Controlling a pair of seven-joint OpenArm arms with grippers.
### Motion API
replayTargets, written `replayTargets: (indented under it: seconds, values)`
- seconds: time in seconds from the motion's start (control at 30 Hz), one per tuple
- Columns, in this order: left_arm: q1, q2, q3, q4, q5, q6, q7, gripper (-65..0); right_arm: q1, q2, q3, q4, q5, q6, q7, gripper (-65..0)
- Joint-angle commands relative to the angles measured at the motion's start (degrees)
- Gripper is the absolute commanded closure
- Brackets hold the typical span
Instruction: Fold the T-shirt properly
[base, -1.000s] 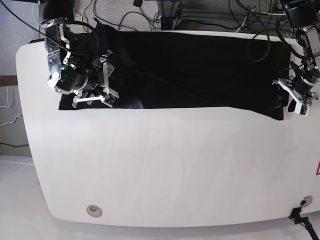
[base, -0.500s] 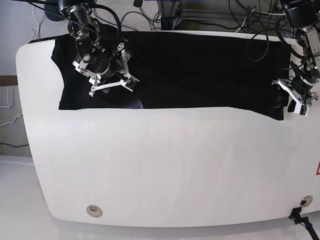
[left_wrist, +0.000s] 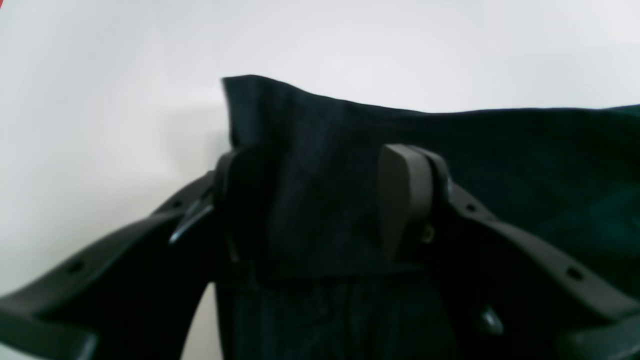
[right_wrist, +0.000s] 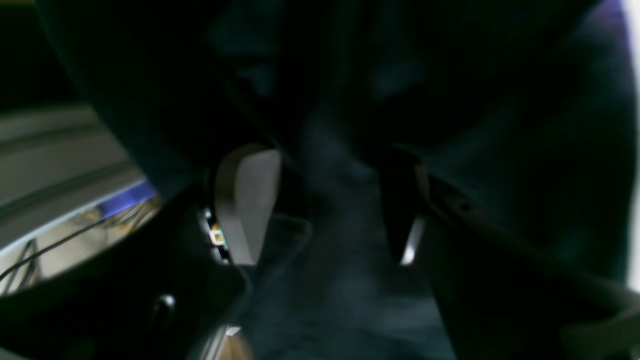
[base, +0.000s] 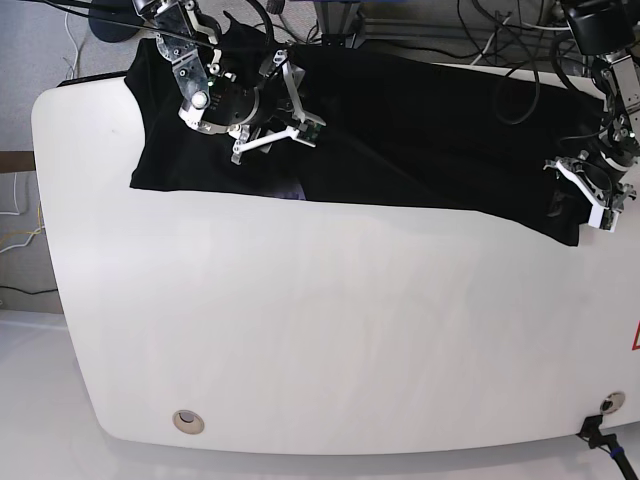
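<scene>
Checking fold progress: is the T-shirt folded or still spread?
Partly folded: the T-shirt lies as a long band along the table's far edge.

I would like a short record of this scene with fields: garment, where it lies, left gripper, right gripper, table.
garment: black T-shirt, wrinkled
where it lies: spread along the far side of the table, near side bare
left gripper: above a corner of the shirt, jaws part open
right gripper: over the shirt's other end, jaws part open
table: white, rounded corners
</scene>
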Motion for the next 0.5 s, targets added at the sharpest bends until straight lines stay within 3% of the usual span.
replayTargets:
  seconds: [0.0,0.27,0.47]
  values:
    - [-0.74,-1.29,-0.57,3.25,-1.17,-0.08,-1.91,-34.5,1.49,0.22,3.56,0.73,-0.53,0.03,0.14,-33.7]
    - [0.49,-1.20,-3.12,7.03,-1.08,-0.08,-1.39,-34.4,6.24,2.41,5.32,-3.76,-0.36,0.03,1.72,-33.7]
    - [-3.73,-1.82,-3.12,-1.06,-1.08,-0.08,-1.47,-34.4,6.50,2.77,5.32,-8.42,-0.44,0.03,3.39,-33.7]
